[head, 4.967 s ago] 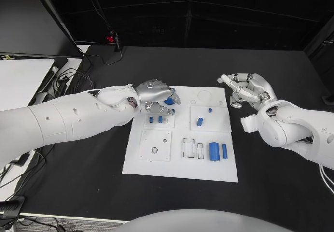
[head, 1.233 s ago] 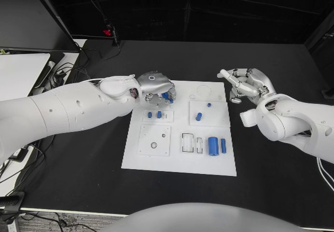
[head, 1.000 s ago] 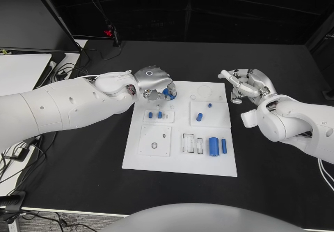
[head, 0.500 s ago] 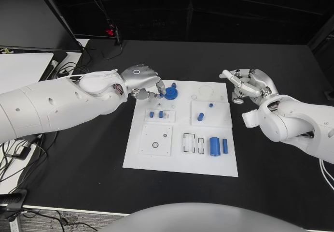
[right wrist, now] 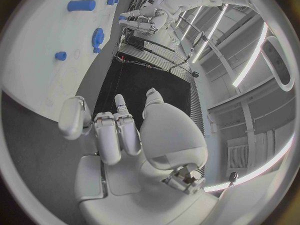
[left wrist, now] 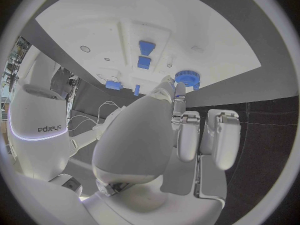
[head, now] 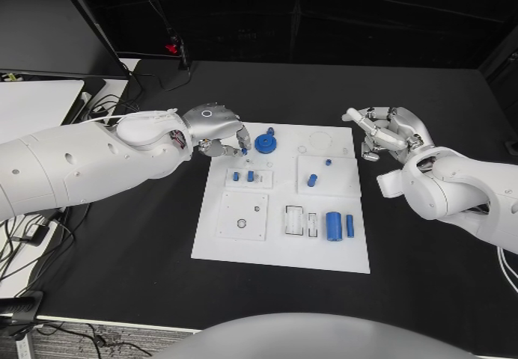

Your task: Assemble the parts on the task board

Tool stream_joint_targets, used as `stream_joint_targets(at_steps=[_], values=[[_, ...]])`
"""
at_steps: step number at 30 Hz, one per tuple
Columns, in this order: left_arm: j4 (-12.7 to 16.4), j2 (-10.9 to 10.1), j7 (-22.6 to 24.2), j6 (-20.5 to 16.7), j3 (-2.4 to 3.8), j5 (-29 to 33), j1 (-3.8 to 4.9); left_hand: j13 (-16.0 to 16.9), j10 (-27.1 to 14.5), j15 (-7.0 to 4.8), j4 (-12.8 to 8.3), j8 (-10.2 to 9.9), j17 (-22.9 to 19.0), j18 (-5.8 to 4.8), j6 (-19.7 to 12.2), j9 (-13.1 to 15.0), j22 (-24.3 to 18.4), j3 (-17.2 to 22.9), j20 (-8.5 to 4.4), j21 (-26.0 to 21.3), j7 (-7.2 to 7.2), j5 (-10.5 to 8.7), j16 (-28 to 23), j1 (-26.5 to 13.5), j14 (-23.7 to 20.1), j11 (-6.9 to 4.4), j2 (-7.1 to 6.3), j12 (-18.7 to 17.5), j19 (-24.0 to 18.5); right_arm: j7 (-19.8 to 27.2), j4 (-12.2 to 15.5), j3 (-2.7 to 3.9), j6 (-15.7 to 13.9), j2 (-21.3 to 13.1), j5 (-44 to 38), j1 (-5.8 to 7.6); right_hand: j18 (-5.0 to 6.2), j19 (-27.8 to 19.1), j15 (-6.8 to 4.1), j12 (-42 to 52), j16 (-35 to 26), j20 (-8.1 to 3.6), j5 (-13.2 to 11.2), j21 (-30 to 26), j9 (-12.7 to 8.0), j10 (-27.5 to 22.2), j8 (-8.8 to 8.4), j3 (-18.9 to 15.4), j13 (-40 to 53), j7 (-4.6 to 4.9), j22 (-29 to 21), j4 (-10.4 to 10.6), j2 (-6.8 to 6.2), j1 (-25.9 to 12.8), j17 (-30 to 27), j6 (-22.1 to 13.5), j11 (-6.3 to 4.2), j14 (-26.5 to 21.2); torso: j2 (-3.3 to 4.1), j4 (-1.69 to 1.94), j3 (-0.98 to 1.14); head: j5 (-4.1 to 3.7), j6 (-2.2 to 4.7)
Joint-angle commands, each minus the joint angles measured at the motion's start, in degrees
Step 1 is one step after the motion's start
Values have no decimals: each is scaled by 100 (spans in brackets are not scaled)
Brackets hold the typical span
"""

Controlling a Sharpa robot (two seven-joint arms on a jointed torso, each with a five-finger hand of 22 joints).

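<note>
1. Here, the flat white rectangular task board (head: 283,250) lies on the matte black table (head: 432,299), its surface broken into raised square panels and shallow slots.
2. A round blue gear-like part (head: 266,141) with a ribbed rim stands near the board's far left corner; the left wrist view shows it (left wrist: 186,78) just past that hand's fingertips.
3. Two small blue pegs (head: 243,176) sit upright in a square panel below the gear, one short blue cylinder (head: 311,180) lies on the panel to their right, and a small blue stud (head: 328,161) stands above it.
4. A larger smooth blue cylinder (head: 334,225) and a thin blue pin (head: 349,225) lie side by side near the board's near right part, next to two rectangular slots.
5. Cables trail off the table's left edge by a white desk (head: 32,105).
6. The silver left hand (head: 219,133) hangs over the board's far left edge, fingers curled down beside the gear; whether they touch it cannot be told.
7. The silver right hand (head: 391,133) hovers off the board's right side, fingers loosely apart, holding nothing.
</note>
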Motion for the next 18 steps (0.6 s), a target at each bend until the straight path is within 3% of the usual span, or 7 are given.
stream_joint_targets(at_steps=[1, 18], values=[[-31, 29, -79, 184, 4, -12, -1, -7, 50, -18, 4, 28, 1509, -38, 228, 117, 1510, 15, -35, 18, -14, 30, 32, -57, 602, -10, -6, -14, 597, 33, 13, 3, 23, -2, 12, 4, -18, 15, 40, -34, 14, -2, 28, 8, 6, 414, 30, -35, 1322, 46, 472, 0, 23, 16, 1507, -37, 35, 617, 3, -6, 0, -1, -3], [-274, 276, -28, 323, 4, -12, -63, -10, 40, -14, -2, -12, 1509, -38, 192, 114, 1510, 47, -36, 18, -5, 31, 32, -58, 602, -2, -3, -81, 597, 33, 27, 3, 25, -16, 12, 0, -16, 10, 41, -35, 14, -2, 32, 3, 5, 411, 36, -40, 1318, 47, 472, -1, 25, 19, 1507, -47, 36, 617, 4, -2, 0, -3, -40]])
